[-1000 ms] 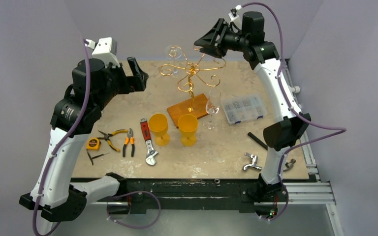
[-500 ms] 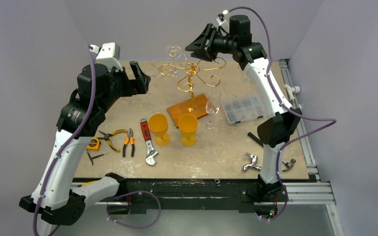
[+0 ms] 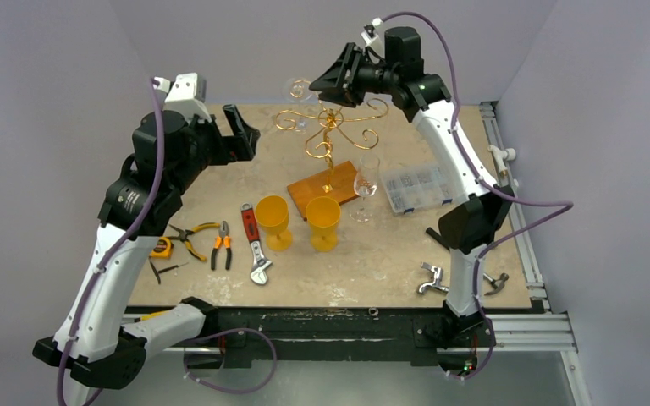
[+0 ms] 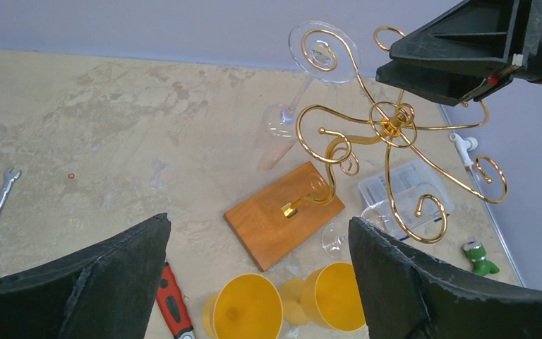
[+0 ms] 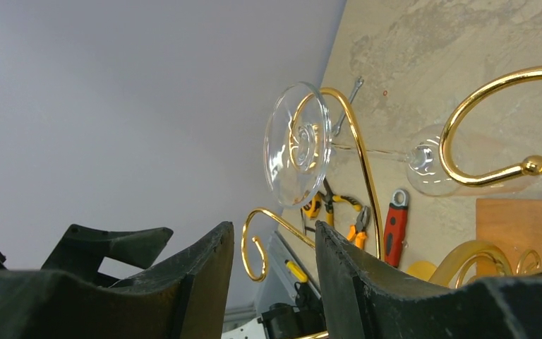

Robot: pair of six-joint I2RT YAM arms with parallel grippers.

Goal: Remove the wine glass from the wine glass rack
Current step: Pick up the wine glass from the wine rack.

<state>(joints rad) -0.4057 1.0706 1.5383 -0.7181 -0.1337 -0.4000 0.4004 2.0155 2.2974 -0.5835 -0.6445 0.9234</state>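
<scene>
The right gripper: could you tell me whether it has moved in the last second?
Yes: the right gripper moved left over the wine glass rack, toward the hanging wine glass.

As I view it: wine glass rack (image 3: pixel 330 127), gold wire on an orange-brown wooden base (image 3: pixel 322 188); wine glass (image 4: pixel 322 51), clear and colourless; table (image 3: pixel 389 254), beige mottled with grey; two goblets (image 3: pixel 272 211), plain yellow; wrench (image 3: pixel 250 224), red handle; left hand (image 3: pixel 241 127) and right hand (image 3: pixel 330 80), matte black; cables (image 3: pixel 559 204), purple.
</scene>
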